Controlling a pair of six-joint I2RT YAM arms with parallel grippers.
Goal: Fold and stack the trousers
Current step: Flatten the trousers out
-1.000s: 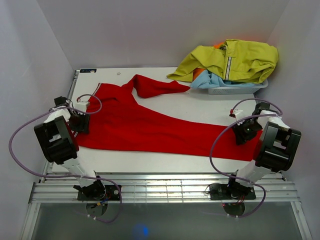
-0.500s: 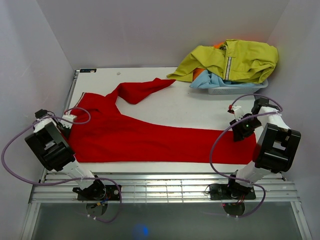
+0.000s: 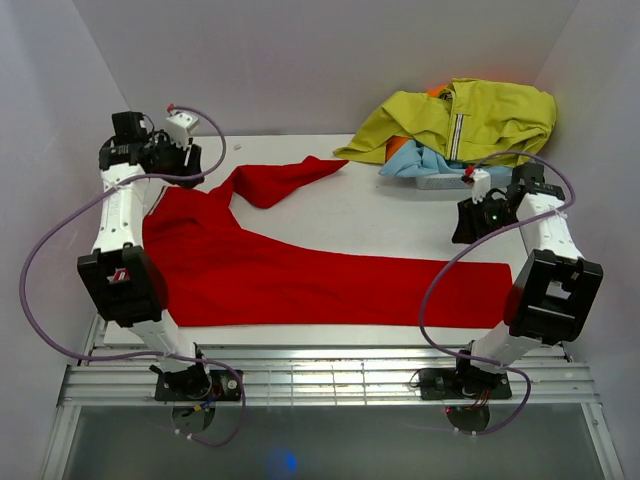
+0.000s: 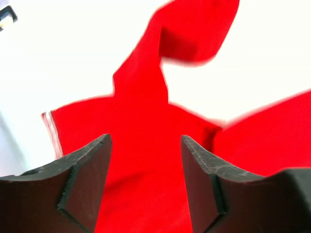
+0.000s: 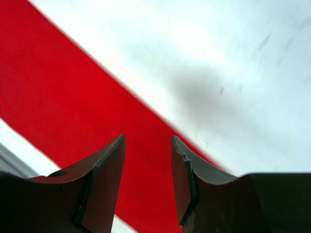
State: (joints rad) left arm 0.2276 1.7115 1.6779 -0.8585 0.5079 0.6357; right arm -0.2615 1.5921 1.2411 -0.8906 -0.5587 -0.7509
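The trousers (image 3: 300, 275) sprawl across the counter (image 3: 400, 215) — left gripper (image 4: 145, 145) at ten o'clock, right gripper (image 5: 148, 145) at three — both spread.

Table (image 3: 400, 215): the trousers (image 3: 300, 275) lie spread on it, waist end at the left, one leg running along the near edge as far as the right side, the other leg angling back toward the far middle. Far right corner: a tray (image 3: 480, 181) holding a heap of clothes, a zip jacket (image 3: 470, 120) on top and draping over its rim, another garment (image 3: 425, 160) under the jacket, the heap well apart from the near leg. Left gripper (image 3: 185, 160) above the far left corner, behind the waist end; right gripper (image 3: 470, 222) above the right side, between the tray and the end of the near leg.
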